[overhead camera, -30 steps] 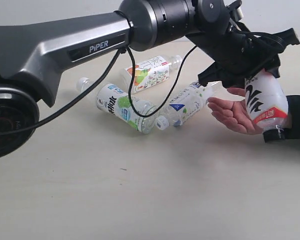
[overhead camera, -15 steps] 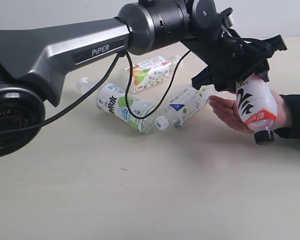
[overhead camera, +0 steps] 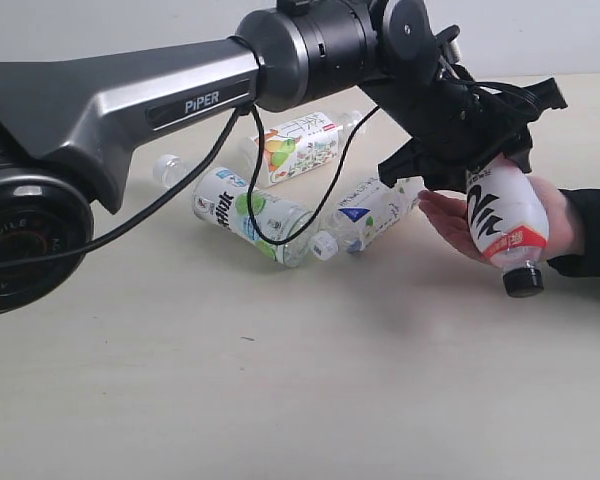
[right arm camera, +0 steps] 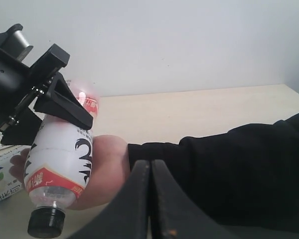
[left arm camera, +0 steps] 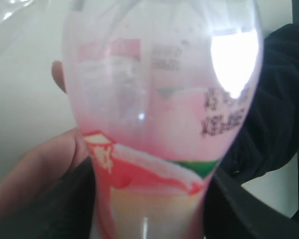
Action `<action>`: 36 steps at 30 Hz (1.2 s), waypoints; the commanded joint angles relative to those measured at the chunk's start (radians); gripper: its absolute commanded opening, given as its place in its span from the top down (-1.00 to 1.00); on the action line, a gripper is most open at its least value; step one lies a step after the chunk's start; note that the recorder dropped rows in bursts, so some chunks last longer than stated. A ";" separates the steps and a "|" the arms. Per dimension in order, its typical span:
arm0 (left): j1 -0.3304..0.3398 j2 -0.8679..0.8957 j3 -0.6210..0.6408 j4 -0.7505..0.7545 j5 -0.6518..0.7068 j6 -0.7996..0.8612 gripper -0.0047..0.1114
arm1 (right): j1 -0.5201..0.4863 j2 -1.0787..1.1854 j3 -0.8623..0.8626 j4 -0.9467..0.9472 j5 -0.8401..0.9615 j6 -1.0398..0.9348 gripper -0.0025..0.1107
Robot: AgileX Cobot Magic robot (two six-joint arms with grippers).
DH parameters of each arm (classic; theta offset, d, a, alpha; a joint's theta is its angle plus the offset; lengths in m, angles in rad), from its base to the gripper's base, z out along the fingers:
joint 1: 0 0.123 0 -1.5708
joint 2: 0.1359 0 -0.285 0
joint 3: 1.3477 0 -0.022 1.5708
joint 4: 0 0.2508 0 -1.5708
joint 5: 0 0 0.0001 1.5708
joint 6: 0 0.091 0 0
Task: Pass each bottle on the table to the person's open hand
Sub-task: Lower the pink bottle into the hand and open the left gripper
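The pinkish bottle [overhead camera: 505, 215] with a black cap hangs cap-down, and my left gripper [overhead camera: 485, 160] is shut on its upper body. It rests against the palm of the person's open hand [overhead camera: 448, 222]. In the left wrist view the bottle [left arm camera: 159, 124] fills the frame between the jaws of the left gripper [left arm camera: 154, 209]. Three other bottles lie on the table [overhead camera: 280, 390]: one at the back [overhead camera: 300, 145], one with a green label [overhead camera: 250, 215], one with a blue label [overhead camera: 375, 210]. My right gripper [right arm camera: 150, 199] is shut and holds nothing. It faces the held bottle [right arm camera: 60, 164] and the hand [right arm camera: 107, 169].
The person's black sleeve [overhead camera: 590, 235] comes in from the right edge and fills much of the right wrist view, sleeve [right arm camera: 229, 174]. My left arm's grey link [overhead camera: 130, 100] and its cable span the scene above the lying bottles.
My left gripper has carried the pinkish bottle to the left and a little lower, closer into the palm. The hand has shifted slightly. The three lying bottles have not moved.
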 commanded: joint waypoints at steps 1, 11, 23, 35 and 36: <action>0.011 0.018 -0.003 -0.007 0.001 -0.023 0.89 | -0.003 -0.004 0.005 0.000 -0.006 -0.004 0.96; 0.014 0.020 -0.003 0.012 0.003 -0.023 -0.01 | -0.003 -0.004 0.005 0.000 -0.006 -0.004 0.96; 0.014 0.020 -0.003 0.012 0.003 0.031 -0.39 | -0.003 -0.004 0.005 0.000 -0.006 -0.004 0.96; 0.014 0.020 -0.003 0.012 -0.003 0.064 -0.39 | -0.003 -0.004 0.005 0.000 -0.006 -0.004 0.96; 0.014 0.020 -0.003 0.012 -0.001 0.066 -0.39 | -0.003 -0.004 0.005 0.000 -0.006 -0.004 0.96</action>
